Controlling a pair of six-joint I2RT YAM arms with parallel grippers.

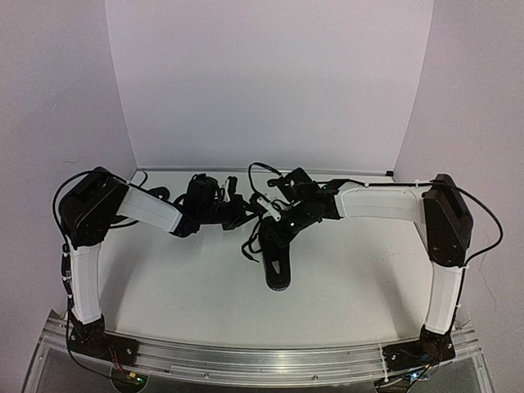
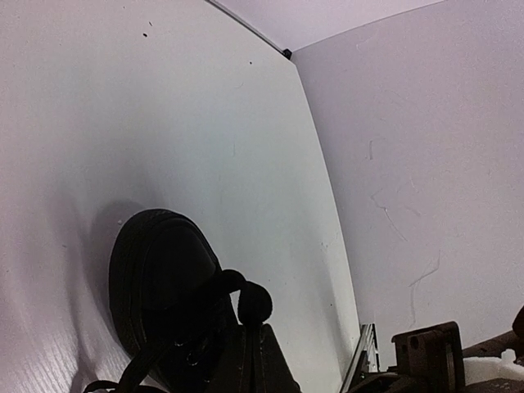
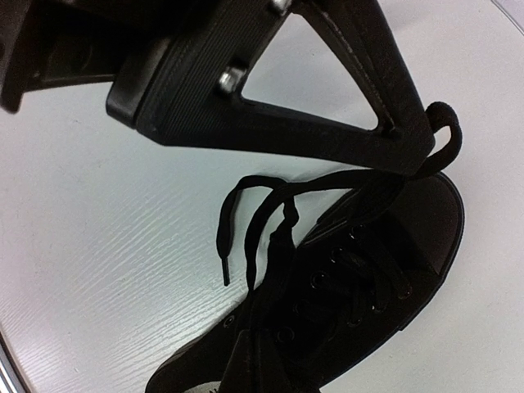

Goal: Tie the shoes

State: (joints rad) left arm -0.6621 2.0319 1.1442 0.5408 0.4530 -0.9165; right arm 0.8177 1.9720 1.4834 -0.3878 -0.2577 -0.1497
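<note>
One black shoe [image 1: 276, 260] lies mid-table, toe toward the far edge. It also shows in the left wrist view [image 2: 160, 278] and the right wrist view [image 3: 360, 286]. My left gripper [image 1: 248, 210] is just behind it, shut on a loop of black lace [image 2: 254, 301] that curls out past its tip [image 2: 250, 332]. My right gripper [image 1: 272, 224] is over the eyelets, shut [image 3: 260, 342] on another lace strand [image 3: 281, 241]. A free lace end [image 3: 223, 262] hangs over the table. The left gripper [image 3: 327, 123] crosses the top of the right wrist view. A second shoe is not in view.
White walls stand at the back and both sides of the white table [image 1: 368, 270]. An aluminium rail [image 1: 262, 360] runs along the near edge. Black cables [image 1: 262, 168] loop above the wrists.
</note>
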